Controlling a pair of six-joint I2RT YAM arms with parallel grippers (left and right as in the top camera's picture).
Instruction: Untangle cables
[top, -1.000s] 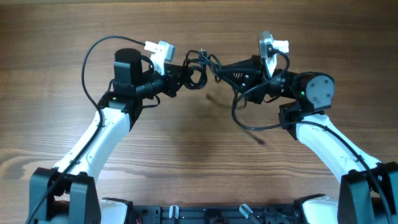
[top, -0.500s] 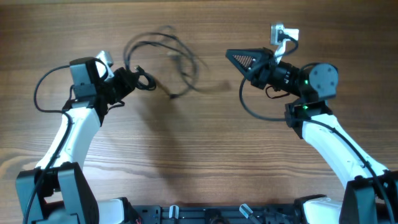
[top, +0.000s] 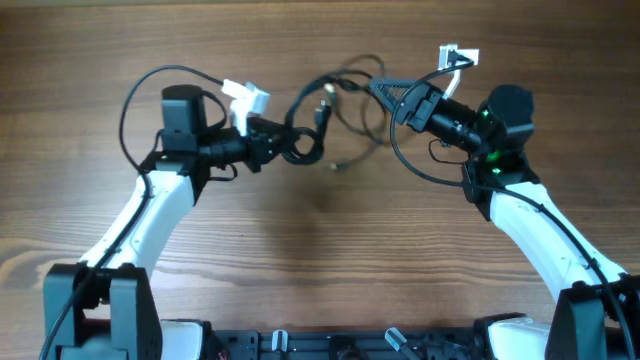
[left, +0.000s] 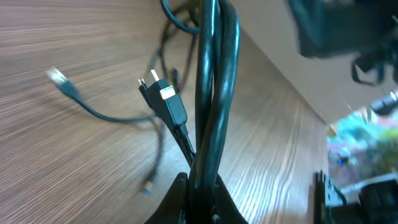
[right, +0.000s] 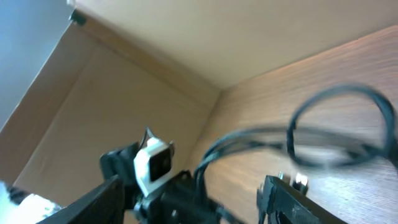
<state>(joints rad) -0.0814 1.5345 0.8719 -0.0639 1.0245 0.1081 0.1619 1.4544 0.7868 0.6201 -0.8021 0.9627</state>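
Cables (left: 212, 93): 2 thick strands clamped in left hand (left: 199, 190); right hand (top: 382, 90) agape.

Thin black cables (top: 325, 105), tangled in loose loops, small plug ends dangling, upper centre.

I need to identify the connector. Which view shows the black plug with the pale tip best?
Left wrist: the black plug is close and sharp beside the cables. Overhead shows plug ends only as tiny specks among the strands; the right wrist view is blurred, with no plug readable.
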